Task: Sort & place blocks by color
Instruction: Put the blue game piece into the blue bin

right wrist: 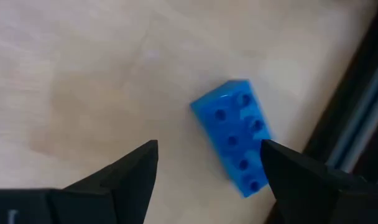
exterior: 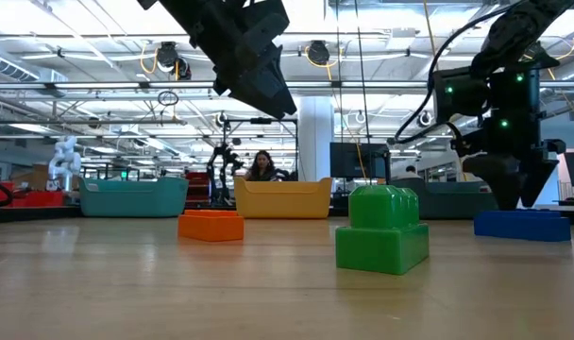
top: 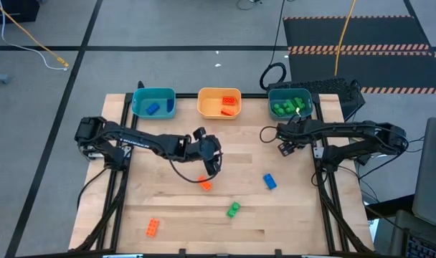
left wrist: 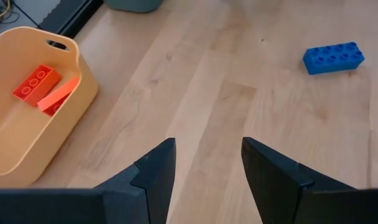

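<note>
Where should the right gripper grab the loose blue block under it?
Probably from above, fingers across its two long smooth sides, near the middle. The blue block lies flat, studs up, alone on the wood, so both long sides look free. The right gripper hangs open above it, but the block sits skewed to the jaws; rotate the wrist to square up first.

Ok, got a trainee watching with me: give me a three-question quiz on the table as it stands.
1. True or false: the left gripper holds a block.
2. How many blocks lie loose on the table?
3. Which tray holds green blocks: A) the teal tray on the left arm's side, B) the orange tray, C) the teal tray on the right arm's side?

Key:
1. False; its fingers are open and empty, above the orange block.
2. Five: that orange block, another orange block, a green block and two blue blocks.
3. C.
</note>
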Motion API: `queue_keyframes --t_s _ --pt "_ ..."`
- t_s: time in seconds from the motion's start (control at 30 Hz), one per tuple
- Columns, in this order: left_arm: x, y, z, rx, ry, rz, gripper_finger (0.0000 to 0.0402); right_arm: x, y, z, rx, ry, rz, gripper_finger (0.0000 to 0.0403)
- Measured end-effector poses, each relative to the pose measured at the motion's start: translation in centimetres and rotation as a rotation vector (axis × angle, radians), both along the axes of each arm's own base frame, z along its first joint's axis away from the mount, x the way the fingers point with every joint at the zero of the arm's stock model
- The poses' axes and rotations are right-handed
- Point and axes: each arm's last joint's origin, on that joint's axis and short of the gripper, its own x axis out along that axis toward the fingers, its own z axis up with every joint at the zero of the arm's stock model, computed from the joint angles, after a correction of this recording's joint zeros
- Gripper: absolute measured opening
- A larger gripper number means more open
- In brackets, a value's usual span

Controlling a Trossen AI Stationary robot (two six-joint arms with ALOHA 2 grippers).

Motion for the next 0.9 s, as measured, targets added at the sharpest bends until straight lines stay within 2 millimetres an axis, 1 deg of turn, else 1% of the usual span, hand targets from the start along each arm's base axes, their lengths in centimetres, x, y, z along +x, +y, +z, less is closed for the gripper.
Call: queue_keyframes --t_s 0.23,0.4,0.57,0.67,0.9 --pt "0.0 -0.2 0.0 0.005 0.002 -0.010 0.0186 0.7 0.0 -0.5 0.047 -0.123 -0.011 0.0274" --pt "0.0 -0.2 0.0 0.005 0.002 -0.010 0.0186 2.2 -0.2 -0.5 0.028 -0.273 0.030 0.0274" --pt "0.0 -0.2 0.0 0.005 0.002 -0.009 0.0186 3.9 -0.1 0.0 0.042 -0.449 0.123 0.0274" --pt "0.0 -0.2 0.0 0.004 0.002 -0.009 0.0186 4.5 0.3 0.3 0.059 -0.522 0.198 0.0274" --pt "0.0 -0.2 0.0 0.004 0.001 -0.008 0.0186 6.7 1.2 2.3 0.011 -0.791 0.396 0.0274"
